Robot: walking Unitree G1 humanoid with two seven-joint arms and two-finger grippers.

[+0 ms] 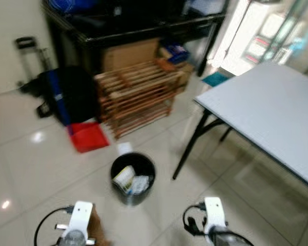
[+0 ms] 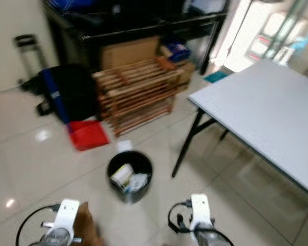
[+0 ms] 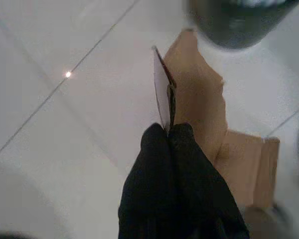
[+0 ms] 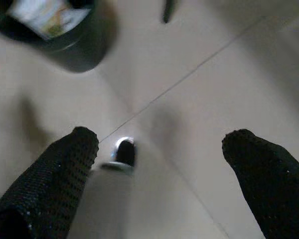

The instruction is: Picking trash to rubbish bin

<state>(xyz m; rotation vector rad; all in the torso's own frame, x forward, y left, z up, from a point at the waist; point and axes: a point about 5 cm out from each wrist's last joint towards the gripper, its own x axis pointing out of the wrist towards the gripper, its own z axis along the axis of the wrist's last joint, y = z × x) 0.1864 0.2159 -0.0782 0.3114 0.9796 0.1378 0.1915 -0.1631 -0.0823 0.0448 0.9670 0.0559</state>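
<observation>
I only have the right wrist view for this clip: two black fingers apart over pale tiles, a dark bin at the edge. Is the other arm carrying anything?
Observer: Yes. The left gripper is shut on a torn piece of brown cardboard.
Operator: What's in the bin?
Observer: The black bin already holds a yellow-and-white carton and some crumpled wrapping.
Operator: Any obstacles nearby?
Observer: A grey table stands to the robot's right of the bin, and a red dustpan lies on the floor beyond it.

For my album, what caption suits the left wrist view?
Left hand pinching brown cardboard scrap, black rubbish bin just ahead.
</observation>
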